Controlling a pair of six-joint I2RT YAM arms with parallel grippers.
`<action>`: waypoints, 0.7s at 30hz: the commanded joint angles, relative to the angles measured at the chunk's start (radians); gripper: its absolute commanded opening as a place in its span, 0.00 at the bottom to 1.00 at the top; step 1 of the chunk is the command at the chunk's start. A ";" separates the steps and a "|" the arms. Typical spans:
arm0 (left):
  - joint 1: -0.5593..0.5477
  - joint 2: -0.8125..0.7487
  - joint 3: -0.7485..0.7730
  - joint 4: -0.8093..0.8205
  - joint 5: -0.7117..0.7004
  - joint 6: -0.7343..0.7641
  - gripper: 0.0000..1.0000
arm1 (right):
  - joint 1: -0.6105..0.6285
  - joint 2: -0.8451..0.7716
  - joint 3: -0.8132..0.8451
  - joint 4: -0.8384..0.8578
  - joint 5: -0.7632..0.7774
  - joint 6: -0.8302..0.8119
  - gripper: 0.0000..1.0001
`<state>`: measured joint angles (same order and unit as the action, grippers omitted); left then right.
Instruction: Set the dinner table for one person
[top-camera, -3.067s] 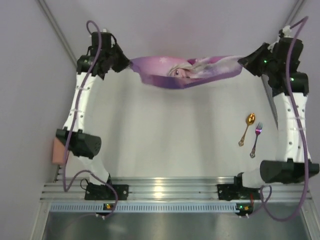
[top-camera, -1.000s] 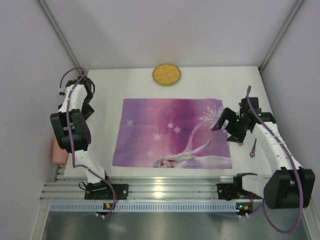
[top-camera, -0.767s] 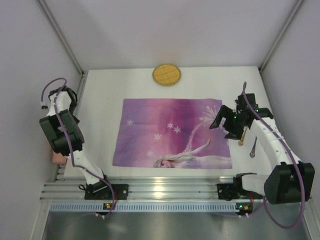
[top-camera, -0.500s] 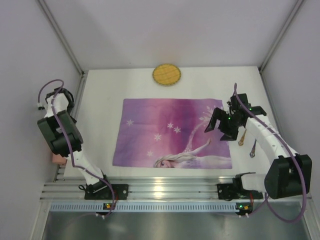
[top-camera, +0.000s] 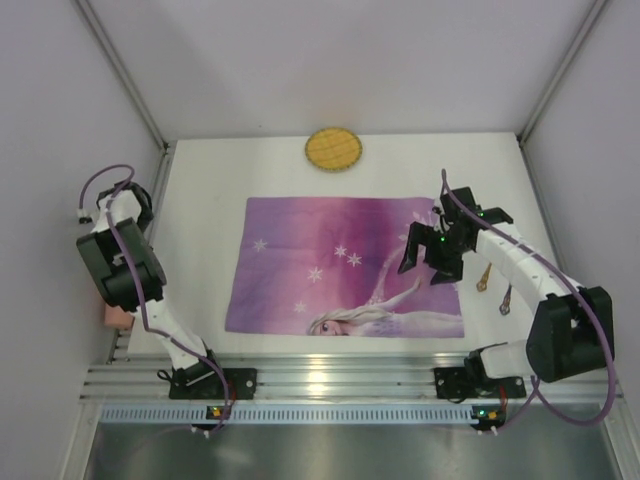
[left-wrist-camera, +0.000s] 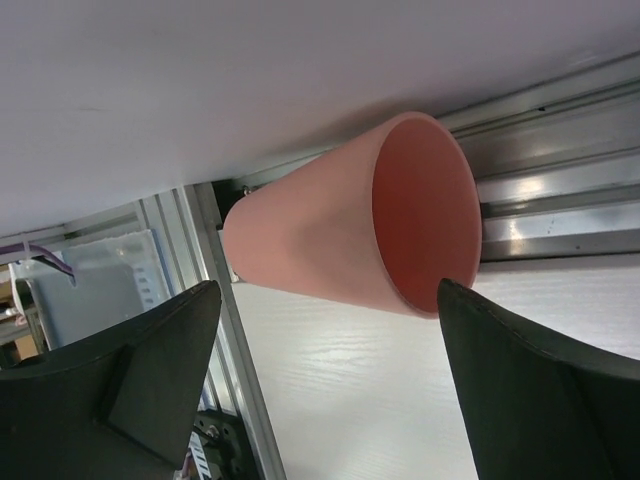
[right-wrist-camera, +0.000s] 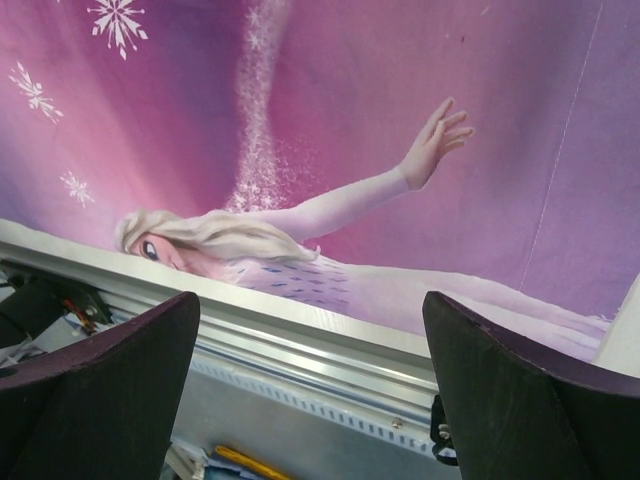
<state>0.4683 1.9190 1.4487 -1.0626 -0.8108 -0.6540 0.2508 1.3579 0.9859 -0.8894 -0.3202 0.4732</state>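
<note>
On the matte white surface (top-camera: 200, 230), a purple printed cloth placemat (top-camera: 330, 260) lies flat, long axis left-right.
The left tool (left-wrist-camera: 325, 300) gapes toward a pink cup (left-wrist-camera: 330, 240) on its side; the right tool (right-wrist-camera: 310, 300) gapes over the placemat.

Pale lilac walls (top-camera: 330, 60) close in on three sides, grey corner posts (top-camera: 122, 75) slanting, aluminium rail (top-camera: 330, 378) gleaming along the near edge.

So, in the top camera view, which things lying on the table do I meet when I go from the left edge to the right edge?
pink cup → purple printed placemat → gold spoon → fork
</note>
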 joint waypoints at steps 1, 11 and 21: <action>0.001 0.034 -0.019 0.012 -0.102 -0.024 0.94 | 0.019 0.013 0.051 0.004 -0.003 -0.034 0.94; 0.004 0.055 -0.089 0.056 -0.145 -0.012 0.34 | 0.025 0.056 0.049 0.006 -0.003 -0.054 0.94; -0.045 -0.121 -0.087 -0.029 -0.059 -0.004 0.00 | 0.022 0.058 0.054 0.010 0.006 -0.058 0.94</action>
<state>0.4648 1.8942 1.3327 -1.0843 -1.0233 -0.6132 0.2619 1.4170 0.9977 -0.8902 -0.3191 0.4335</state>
